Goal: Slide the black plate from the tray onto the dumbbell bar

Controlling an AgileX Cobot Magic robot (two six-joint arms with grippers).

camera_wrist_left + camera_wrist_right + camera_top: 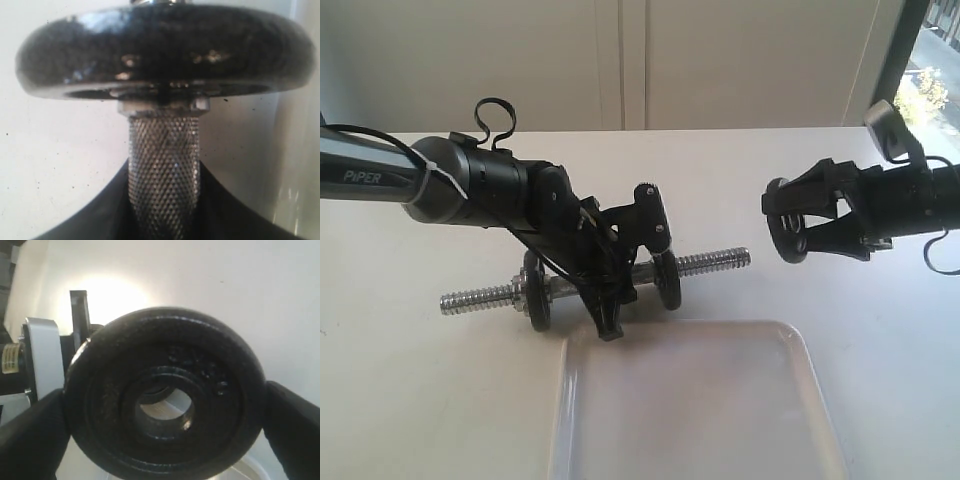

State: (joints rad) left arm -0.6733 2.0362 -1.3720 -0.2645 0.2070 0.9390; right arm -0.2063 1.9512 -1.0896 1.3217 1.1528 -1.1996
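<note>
Plate [783, 232] is upright in my right gripper [798, 222], fingers [292, 425] clamped on its rim, held in the air near the dumbbell bar [715, 262], facing its threaded end. My left gripper [615, 295] reaches in slanted downward, closed around the bar's knurled middle. White tray [800, 360] lies just beside the bar on a white table [420, 380], pale wall behind.

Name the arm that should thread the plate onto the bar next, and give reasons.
Right. The right pincer holds the black plate upright in the air, its hole turned toward the free threaded end of the dumbbell bar. The left pincer is clamped on the bar's knurled middle, steadying it.
</note>
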